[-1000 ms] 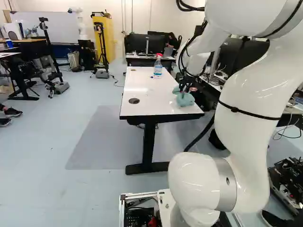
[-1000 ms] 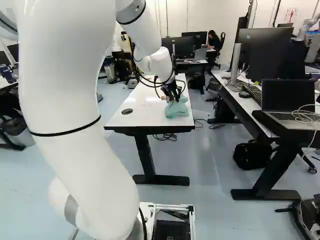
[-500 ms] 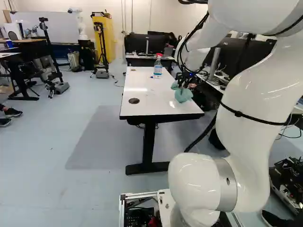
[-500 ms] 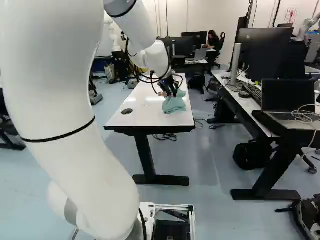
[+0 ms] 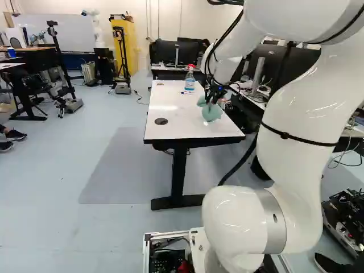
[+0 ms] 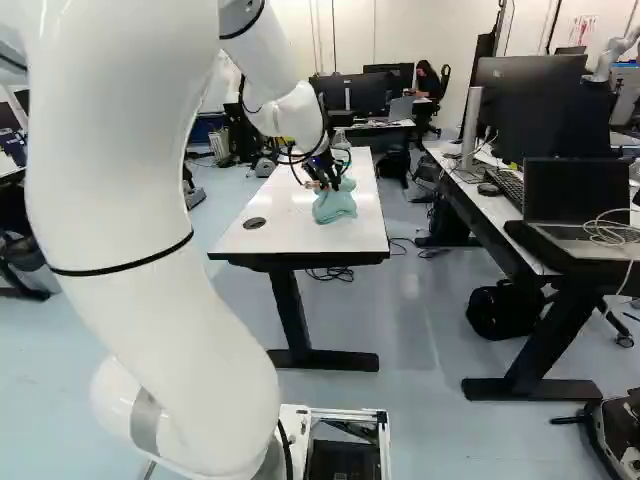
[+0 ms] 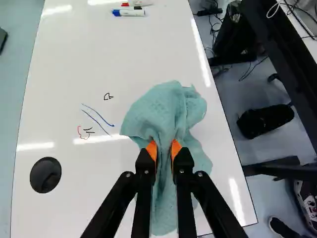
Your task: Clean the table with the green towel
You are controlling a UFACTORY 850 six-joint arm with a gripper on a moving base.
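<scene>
Claw [image 6: 331, 186] closed on the towel [image 7: 166, 111]: orange pads [image 7: 152, 149] press a bunched fold from both sides, small gap between them filled with cloth. Wrist view has the cloth fanned out ahead of the claw [image 7: 164, 149], with a narrower tail running back between and under the fingers. Towel is down on the white surface [image 7: 64, 74], near the long edge, the one on the right in both base views. Arm comes in from above it, claw pointing down at the cloth.

Rest, all relative to towel:
- Pen marks on the surface, off to its side toward the hole: blue lines [image 7: 96, 119] nearest, red scribble [image 7: 81, 133] a bit farther out, small black mark [image 7: 108, 96] just past the blue ones.
- Round black hole [image 7: 45, 174] same side, farther off than the marks.
- Markers [image 7: 130, 12] beyond it, well apart, lying close together; a blue and a red cap show.
- Spray bottle [image 5: 189, 78] also beyond it, standing upright, clear with a red top.
- Laptop [image 6: 578, 200] on another desk, well to its right in the right base view, lid up, pale cable lying over it.
</scene>
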